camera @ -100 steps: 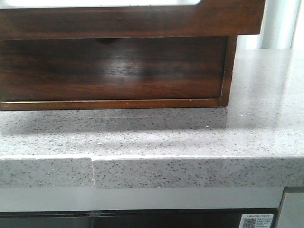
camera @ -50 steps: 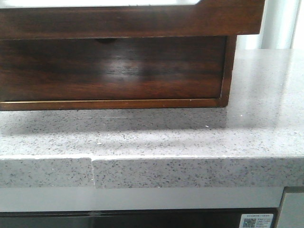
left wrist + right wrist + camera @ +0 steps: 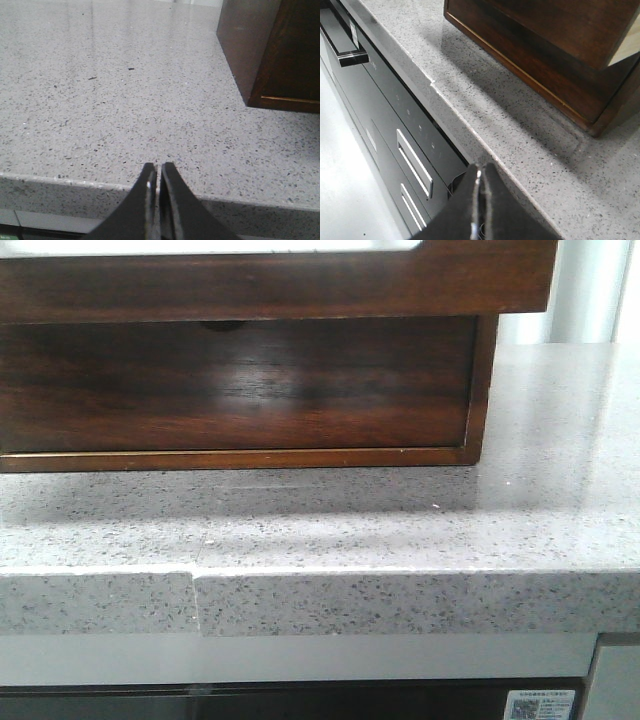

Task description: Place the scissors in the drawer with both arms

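The scissors are seen in no view, so their place, heading and long axis cannot be told. The drawer (image 3: 270, 280) is pulled out above the speckled bench (image 3: 400, 530). Both the left gripper (image 3: 156, 172) and the right gripper (image 3: 480, 175) are clenched on nothing. A collision with the projecting drawer front is judged the main risk when an arm is raised.

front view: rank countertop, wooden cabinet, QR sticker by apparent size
1. countertop, spans the full width.
2. wooden cabinet, close behind in area but cropped at the top and left edges, so unsure.
3. QR sticker, tiny, bottom right.
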{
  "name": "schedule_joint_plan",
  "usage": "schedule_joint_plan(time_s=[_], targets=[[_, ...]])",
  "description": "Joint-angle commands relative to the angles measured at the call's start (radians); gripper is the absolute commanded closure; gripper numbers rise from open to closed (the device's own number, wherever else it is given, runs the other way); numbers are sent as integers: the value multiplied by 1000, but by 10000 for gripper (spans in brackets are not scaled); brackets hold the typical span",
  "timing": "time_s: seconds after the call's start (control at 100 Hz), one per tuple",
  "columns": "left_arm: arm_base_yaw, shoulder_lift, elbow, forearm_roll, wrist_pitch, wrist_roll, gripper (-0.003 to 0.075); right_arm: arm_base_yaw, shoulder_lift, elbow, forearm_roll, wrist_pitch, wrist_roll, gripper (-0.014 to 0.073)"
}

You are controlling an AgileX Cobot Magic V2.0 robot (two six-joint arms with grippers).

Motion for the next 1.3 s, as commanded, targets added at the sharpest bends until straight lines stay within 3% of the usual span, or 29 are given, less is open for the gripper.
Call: schedule_joint_plan(time_s=[0.0,0.44,0.64,0.91,1.01,1.21,1.29], targets=[[1,-29,21,-1,-63,0,742,-3,5,-29,0,-83,-4,655],[1,-29,21,-1,-63,0,742,-27,-9,-29,-8,-102,-4,655],[1,-29,21,-1,-63,0,742,-244,-7,-29,5,-134,-4,655],[1,-29,21,-1,-63,0,742,-479,-23,13,94,-441,-2,655],[1,-29,21,-1,-63,0,742,-572,-72,41,145,-474,5,655],[1,-29,21,-1,-63,0,742,-732,-190,126,127,-466,177,655],[1,-29,21,-1,-63,0,742,-772,-235,160,-8,-466,325,655]])
